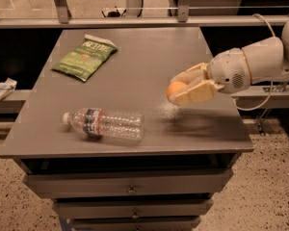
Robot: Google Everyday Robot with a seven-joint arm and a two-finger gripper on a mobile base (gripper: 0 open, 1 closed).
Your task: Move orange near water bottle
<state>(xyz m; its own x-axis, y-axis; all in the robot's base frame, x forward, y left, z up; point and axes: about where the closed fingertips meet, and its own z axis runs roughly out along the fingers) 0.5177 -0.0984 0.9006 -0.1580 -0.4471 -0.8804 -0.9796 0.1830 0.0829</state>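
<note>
The orange [175, 88] is held between the cream fingers of my gripper [182, 88], a little above the right part of the grey table [149, 57]. The gripper is shut on it and reaches in from the right on a white arm. The water bottle [105, 124] lies on its side near the table's front edge, white cap pointing left, blue-and-red label band near the cap. The orange is to the right of the bottle's base, apart from it.
A green chip bag [85, 57] lies at the table's back left. Drawers [130, 186] sit below the tabletop. A white cloth [1, 89] lies on a low ledge at the left. A rail [135, 20] runs behind the table.
</note>
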